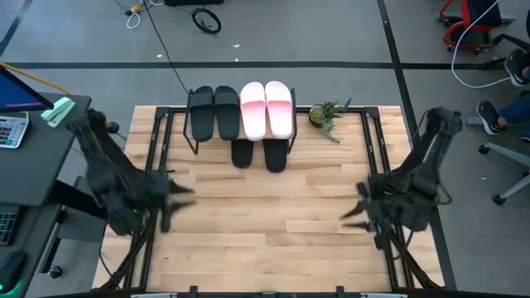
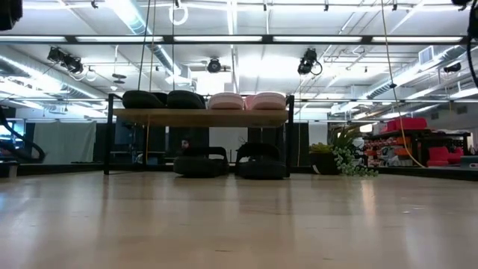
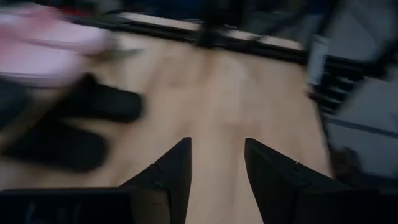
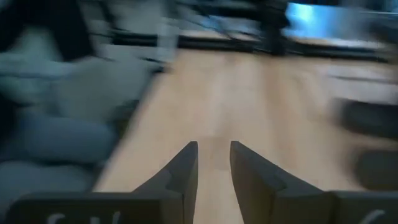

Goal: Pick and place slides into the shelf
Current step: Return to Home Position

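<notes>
The shelf point(image 2: 202, 116) stands at the table's far middle. Two black slides point(image 1: 214, 111) and two pale pink slides point(image 1: 267, 108) lie side by side on its top board. Two more black slides point(image 1: 258, 154) rest on the table under it, their ends sticking out at the near side; they also show in the low view point(image 2: 230, 161). My left gripper point(image 1: 184, 199) hovers open and empty at the table's left. My right gripper point(image 1: 352, 207) hovers open and empty at the table's right. Both are well short of the shelf. The wrist views show bare wood between the left fingers point(image 3: 217, 142) and the right fingers point(image 4: 213, 144).
A small potted plant point(image 1: 328, 117) stands just right of the shelf. Black arm frames run along the table's left side point(image 1: 153, 149) and right side point(image 1: 383, 149). Bare wood lies between the grippers and the shelf. A desk with a calculator point(image 1: 12, 128) stands off the table's left.
</notes>
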Controlling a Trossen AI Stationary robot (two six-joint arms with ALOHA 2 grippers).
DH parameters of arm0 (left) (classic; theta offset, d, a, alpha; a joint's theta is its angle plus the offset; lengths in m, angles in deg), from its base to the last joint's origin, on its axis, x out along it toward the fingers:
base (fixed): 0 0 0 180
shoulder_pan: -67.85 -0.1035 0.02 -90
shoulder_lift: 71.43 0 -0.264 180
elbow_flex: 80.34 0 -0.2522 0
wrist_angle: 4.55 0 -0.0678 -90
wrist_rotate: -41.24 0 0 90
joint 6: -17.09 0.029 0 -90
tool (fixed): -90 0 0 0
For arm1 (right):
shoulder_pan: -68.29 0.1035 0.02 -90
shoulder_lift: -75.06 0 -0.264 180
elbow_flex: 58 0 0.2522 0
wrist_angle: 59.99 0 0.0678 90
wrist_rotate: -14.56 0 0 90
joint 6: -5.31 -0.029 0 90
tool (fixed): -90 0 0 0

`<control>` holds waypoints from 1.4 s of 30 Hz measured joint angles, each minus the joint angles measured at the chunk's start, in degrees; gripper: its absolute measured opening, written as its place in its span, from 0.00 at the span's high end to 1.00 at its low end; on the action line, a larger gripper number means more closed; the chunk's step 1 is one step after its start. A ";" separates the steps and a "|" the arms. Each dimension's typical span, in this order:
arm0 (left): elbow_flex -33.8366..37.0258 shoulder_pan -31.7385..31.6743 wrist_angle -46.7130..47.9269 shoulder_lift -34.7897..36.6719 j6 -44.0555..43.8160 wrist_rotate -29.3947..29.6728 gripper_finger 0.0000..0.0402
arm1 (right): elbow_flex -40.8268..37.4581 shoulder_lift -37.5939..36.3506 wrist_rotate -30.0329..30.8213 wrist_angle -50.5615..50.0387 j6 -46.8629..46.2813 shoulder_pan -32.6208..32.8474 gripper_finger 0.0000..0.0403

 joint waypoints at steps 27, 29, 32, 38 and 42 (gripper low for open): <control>24.33 -26.86 -44.07 23.83 45.57 -41.38 0.62 | -20.05 -30.81 -41.76 17.89 20.61 -34.36 0.75; 26.98 -26.64 -48.25 24.37 47.32 -41.38 0.62 | -25.07 -32.62 -43.01 22.87 21.29 -34.34 0.75; 32.58 -26.75 -55.00 24.77 48.86 -41.45 0.64 | -32.07 -34.40 -43.62 32.27 20.46 -34.34 0.75; 41.91 -27.96 -62.73 28.04 46.34 -41.51 0.66 | -35.90 -37.11 -43.36 35.36 17.24 -34.36 0.75; 43.84 -28.55 -62.91 33.75 47.01 -41.49 0.65 | -34.72 -39.10 -43.34 34.38 18.26 -34.36 0.75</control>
